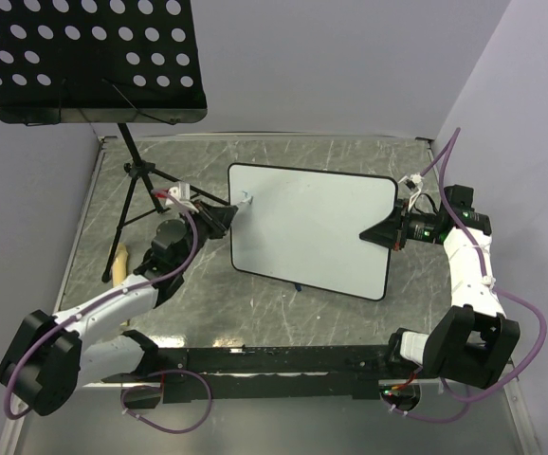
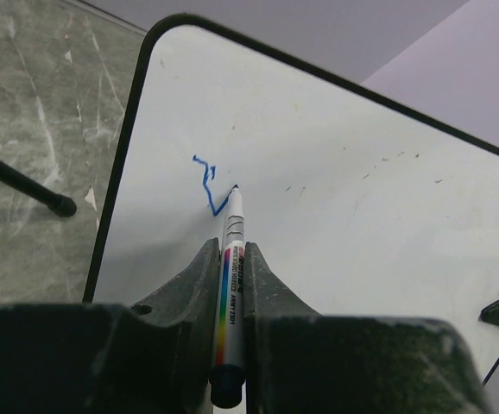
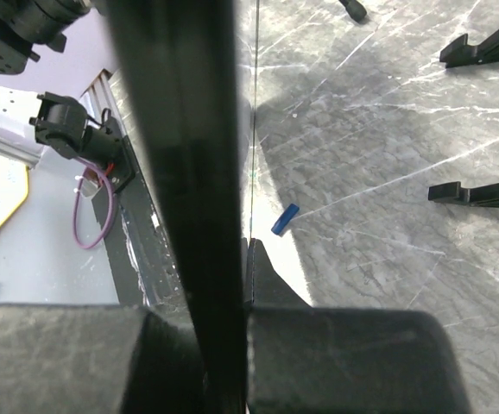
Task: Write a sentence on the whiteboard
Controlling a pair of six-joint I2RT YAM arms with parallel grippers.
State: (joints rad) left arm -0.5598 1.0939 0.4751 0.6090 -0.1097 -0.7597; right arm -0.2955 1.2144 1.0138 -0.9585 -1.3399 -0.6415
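Mid-table, the whiteboard [image 1: 312,227] is held tilted above the grey marbled table [image 1: 350,156], between the two arms. Over on its right edge the right gripper [image 1: 386,231] is clamped onto the thin black frame, and its wrist view shows that frame running straight up between the fingers. On the other side, the left gripper [image 2: 230,250] is pinched tight around a white marker [image 2: 233,226] with a rainbow stripe down its barrel, and the tip is pressed right against the board near the upper left corner. One short jagged blue stroke [image 2: 206,181] shows on the glossy surface, ending at the tip, and no readable word can be made out. A small blue cap [image 3: 285,219] lies on the table just beside the board's near edge. Behind the left arm, the black perforated music-stand tray [image 1: 94,57] rises on its tripod at the back left corner.
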